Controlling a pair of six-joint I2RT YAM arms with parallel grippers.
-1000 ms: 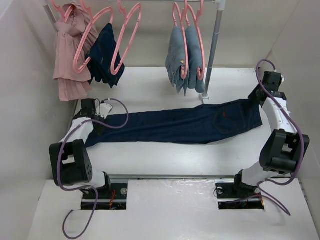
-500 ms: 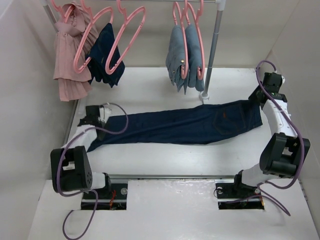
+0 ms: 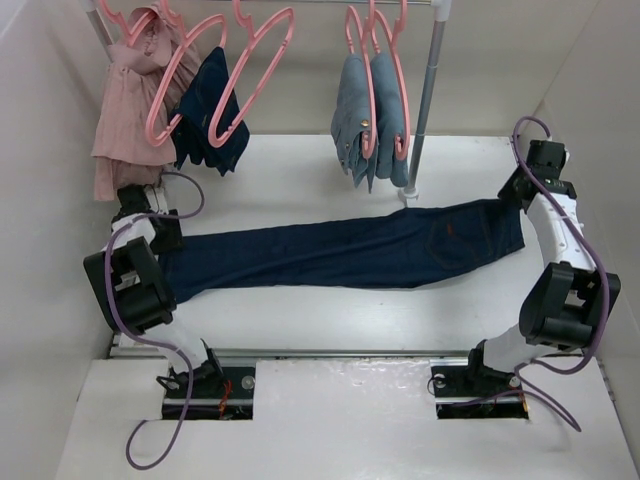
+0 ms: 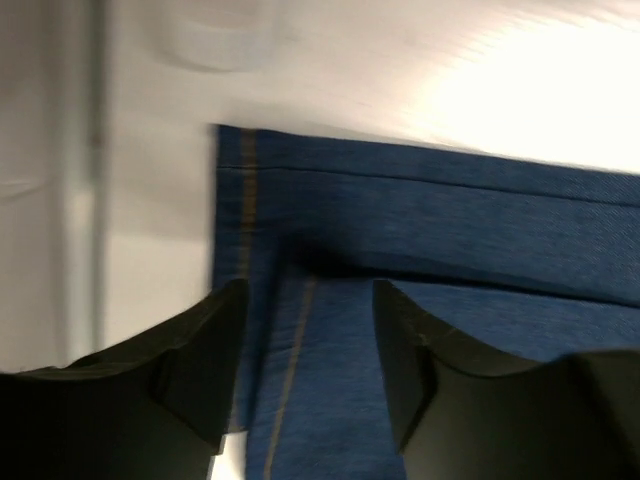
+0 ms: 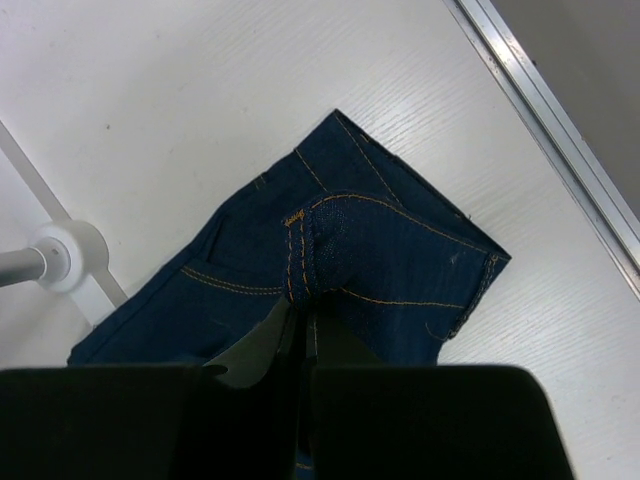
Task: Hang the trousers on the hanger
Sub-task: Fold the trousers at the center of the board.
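Left wrist view: my left gripper [image 4: 305, 300] hangs with its 2 fingers spread over the hem of the dark navy denim trousers [image 3: 350, 250]. They lie flat just before the grey metal rack pole [image 3: 425, 100]. Right of that pole, my right gripper [image 5: 300, 318] pinches their waistband.

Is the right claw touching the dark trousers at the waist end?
Touching. The right wrist view shows the right claw shut on a puckered fold of the trousers, denim bunching up between its tips.
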